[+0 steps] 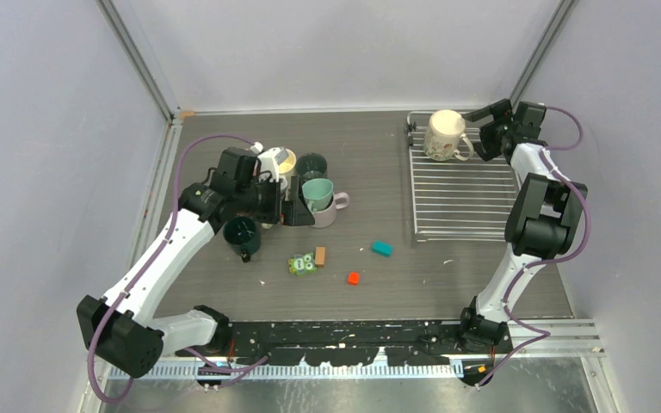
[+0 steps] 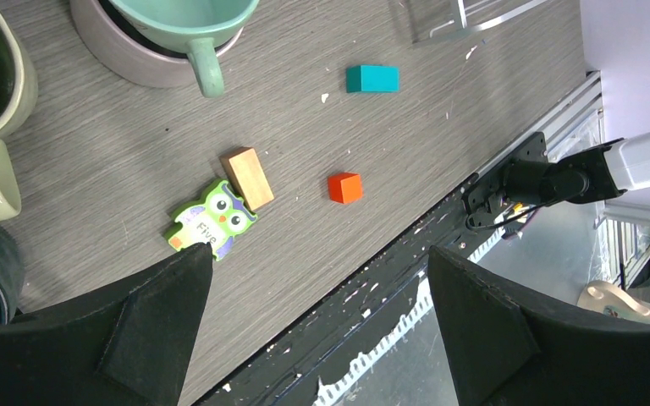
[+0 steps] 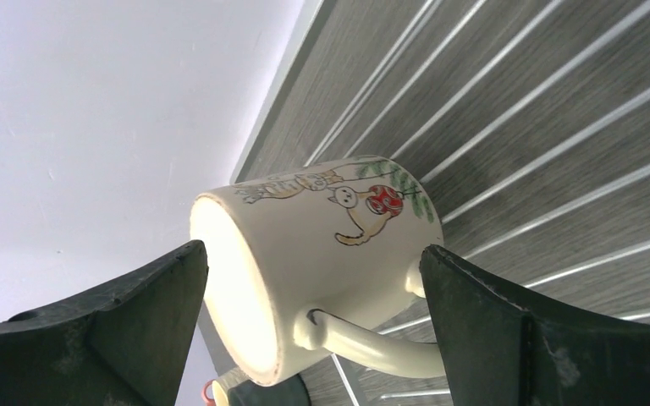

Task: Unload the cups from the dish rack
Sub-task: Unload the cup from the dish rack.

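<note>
Right end effector open facing cream mug; left end effector open near blocks.

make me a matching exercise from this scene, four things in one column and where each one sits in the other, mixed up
Things
1. cream ceramic mug with cartoon print
2. light teal ceramic mug
3. small orange-red cube
4. green owl-shaped toy block

Places
A. right beside a tan wooden block
B. alone on the grey table
C. on the silver wire dish rack, in a far corner
D. nested in a mauve-pink ceramic mug

Pairs: 1-C, 2-D, 3-B, 4-A
</note>
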`<action>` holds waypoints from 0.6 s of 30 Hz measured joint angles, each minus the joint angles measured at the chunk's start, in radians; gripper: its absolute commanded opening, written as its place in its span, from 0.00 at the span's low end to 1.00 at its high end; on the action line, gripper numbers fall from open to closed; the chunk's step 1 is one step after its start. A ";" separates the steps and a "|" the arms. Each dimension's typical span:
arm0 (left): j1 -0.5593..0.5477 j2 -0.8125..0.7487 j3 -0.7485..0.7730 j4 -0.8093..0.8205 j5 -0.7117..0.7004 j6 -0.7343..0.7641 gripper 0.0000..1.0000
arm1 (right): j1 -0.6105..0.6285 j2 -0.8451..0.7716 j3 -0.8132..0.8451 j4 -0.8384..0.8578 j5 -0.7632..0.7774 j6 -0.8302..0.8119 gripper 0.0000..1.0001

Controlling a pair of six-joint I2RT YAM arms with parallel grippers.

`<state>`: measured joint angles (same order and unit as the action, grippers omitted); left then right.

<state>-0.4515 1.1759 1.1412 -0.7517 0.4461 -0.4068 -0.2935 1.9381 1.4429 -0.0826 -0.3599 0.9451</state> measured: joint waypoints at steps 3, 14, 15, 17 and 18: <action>0.000 0.000 0.000 0.000 0.000 0.000 1.00 | 0.002 0.000 0.015 -0.001 -0.003 -0.008 1.00; -0.006 0.000 0.000 0.000 0.000 0.000 1.00 | 0.008 -0.065 -0.066 0.023 -0.033 -0.033 1.00; -0.007 0.000 0.000 0.000 0.000 0.000 1.00 | 0.008 -0.076 -0.076 0.023 -0.034 -0.035 1.00; -0.008 0.000 0.000 0.000 0.000 0.000 1.00 | 0.012 -0.101 -0.096 0.025 -0.035 -0.044 1.00; -0.010 0.000 0.000 0.000 0.000 0.000 1.00 | 0.014 -0.113 -0.104 0.027 -0.035 -0.048 1.00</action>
<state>-0.4618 1.1759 1.1412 -0.7513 0.4465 -0.4068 -0.2790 1.8248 1.3392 -0.0555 -0.3950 0.8967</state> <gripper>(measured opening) 0.996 0.998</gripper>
